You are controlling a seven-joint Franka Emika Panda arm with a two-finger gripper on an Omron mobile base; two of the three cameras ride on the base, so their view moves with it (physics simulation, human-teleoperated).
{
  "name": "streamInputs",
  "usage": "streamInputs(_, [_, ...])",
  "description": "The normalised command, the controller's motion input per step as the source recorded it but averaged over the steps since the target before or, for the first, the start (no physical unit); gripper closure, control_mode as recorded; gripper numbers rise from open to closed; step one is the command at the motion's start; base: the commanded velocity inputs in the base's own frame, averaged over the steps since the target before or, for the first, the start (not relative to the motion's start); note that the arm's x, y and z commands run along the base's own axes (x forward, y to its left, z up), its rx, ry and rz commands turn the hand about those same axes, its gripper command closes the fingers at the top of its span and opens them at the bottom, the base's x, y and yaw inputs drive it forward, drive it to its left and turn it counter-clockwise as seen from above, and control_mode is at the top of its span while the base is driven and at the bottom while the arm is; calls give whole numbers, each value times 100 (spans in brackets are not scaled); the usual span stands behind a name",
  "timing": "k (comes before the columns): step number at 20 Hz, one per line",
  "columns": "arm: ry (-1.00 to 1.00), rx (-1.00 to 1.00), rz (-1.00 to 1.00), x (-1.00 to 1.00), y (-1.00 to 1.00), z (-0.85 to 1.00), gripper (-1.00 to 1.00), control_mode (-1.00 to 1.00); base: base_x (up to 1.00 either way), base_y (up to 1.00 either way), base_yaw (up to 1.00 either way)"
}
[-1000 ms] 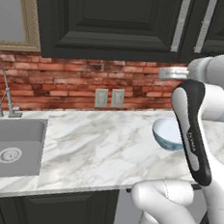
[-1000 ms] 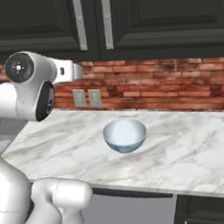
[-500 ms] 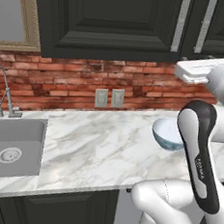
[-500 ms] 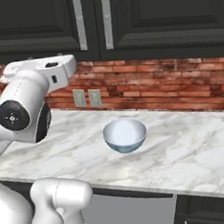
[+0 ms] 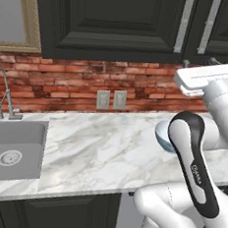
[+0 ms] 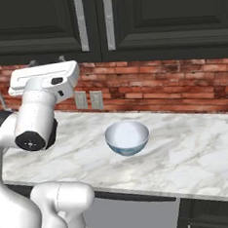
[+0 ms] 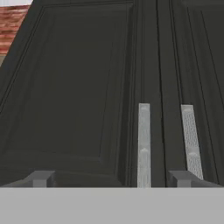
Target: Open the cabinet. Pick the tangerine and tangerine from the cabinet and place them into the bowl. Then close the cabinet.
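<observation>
The black upper cabinet (image 5: 120, 18) (image 6: 166, 13) (image 7: 65, 87) has both doors shut. Its two silver bar handles (image 5: 184, 24) (image 6: 81, 21) (image 7: 144, 144) stand side by side at the door seam. My gripper (image 5: 200, 61) (image 6: 46, 59) (image 7: 111, 179) is open and empty. It is held up just below the cabinet's lower edge and points at the doors, to the left of the handles in the hand view. The bowl (image 5: 162, 135) (image 6: 127, 137) stands empty on the marble counter, partly behind my arm in the left base view. The tangerines are hidden.
A steel sink (image 5: 13, 151) with a faucet (image 5: 1, 95) is set in the counter (image 6: 197, 152) at the left. Wall outlets (image 5: 111, 100) sit on the brick backsplash. A framed window (image 5: 14, 12) is left of the cabinet.
The arm has swung and the hand has turned to face the cabinet doors. The gripper stays open. The bowl has not moved.
</observation>
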Motion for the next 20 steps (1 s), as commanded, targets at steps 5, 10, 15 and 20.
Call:
streamInputs(5, [0,5,-1,17,-2,11,-100,-100,0,0,0])
streamInputs(10, [0,6,-2,43,-4,11,-100,-100,0,0,0])
streamInputs(15, [5,4,0,63,-5,2,-100,-100,0,0,0])
streamInputs(20, [4,11,0,59,-31,5,-100,-100,0,0,0])
